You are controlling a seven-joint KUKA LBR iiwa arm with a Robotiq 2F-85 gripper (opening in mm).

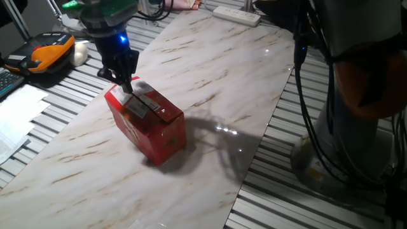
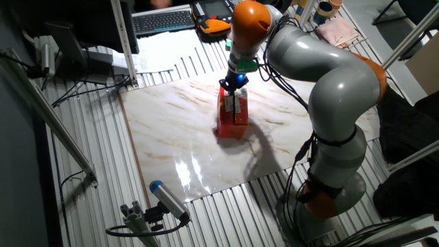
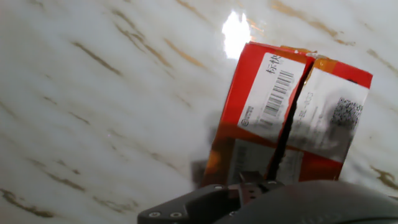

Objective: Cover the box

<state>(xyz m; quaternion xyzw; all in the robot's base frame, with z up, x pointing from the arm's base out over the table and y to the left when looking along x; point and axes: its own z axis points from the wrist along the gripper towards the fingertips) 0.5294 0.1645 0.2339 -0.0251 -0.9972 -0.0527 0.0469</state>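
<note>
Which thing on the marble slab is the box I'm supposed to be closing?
Start at the white marble-patterned tabletop with its brown veins; only one thing stands on it, near the middle. That is the box, a small glossy red carton directly under the arm's hand. Its top flaps are folded almost shut, showing white barcode labels split by a dark seam.

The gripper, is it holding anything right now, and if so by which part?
Nothing appears to be held. The gripper presses down on the top flaps of the red box, which stands on the marble table; its fingers are shut.
</note>
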